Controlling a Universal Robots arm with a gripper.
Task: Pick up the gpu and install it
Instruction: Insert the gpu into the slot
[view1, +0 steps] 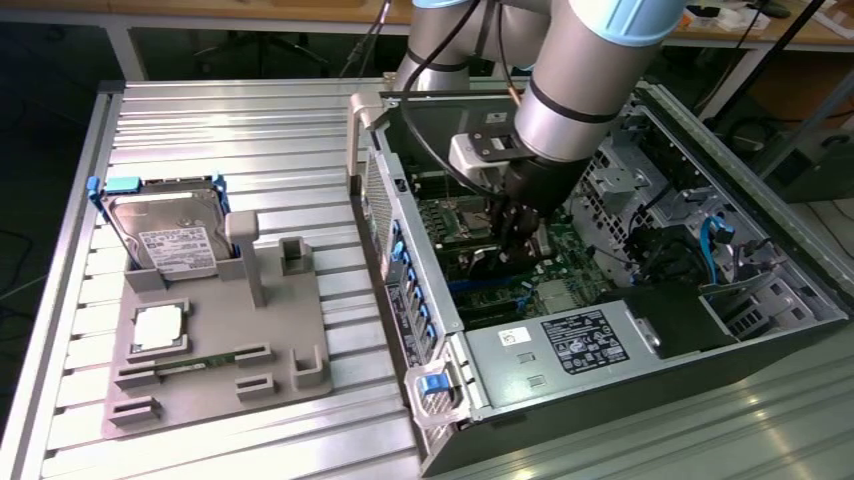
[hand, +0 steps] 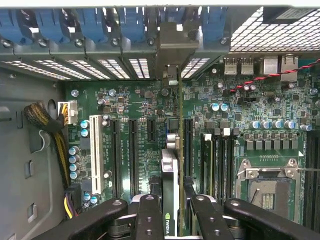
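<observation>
1. Grip: the gripper (hand: 175, 212) is clamped on the gpu (hand: 170, 162). One black finger (hand: 150, 215) presses each face of the card, so the jaws stand part-way apart around it and do not meet.
2. Card: you hold the gpu edge-on, fan shroud on one face and green board on the other. It runs from the fingers away toward its metal bracket (hand: 172, 47).
3. Step in hand: by this showing, pick-up is done and installation is under way. The card hangs over the motherboard (hand: 130, 100), just beside a long black slot (hand: 187, 145). Whether its connector touches that slot you cannot tell.
4. Demand of the step: seating appears to call for the board edge to lie straight along the slot. The bracket must also meet the rear opening beside the blue latches (hand: 80, 25) before any square push. A tilted card would likely jam.
5. Wider scene: in the exterior view the arm reaches down at mid-frame into the open computer case (view1: 601, 420), which occupies the exterior view's right.
6. Farthest from the work: on the exterior view's left, well apart from the case, sits a grey fixture (view1: 214, 395). It carries a hard drive (view1: 167, 235) in blue rails and a narrow green RAM stick (view1: 200, 362); neither belongs to this step.
</observation>
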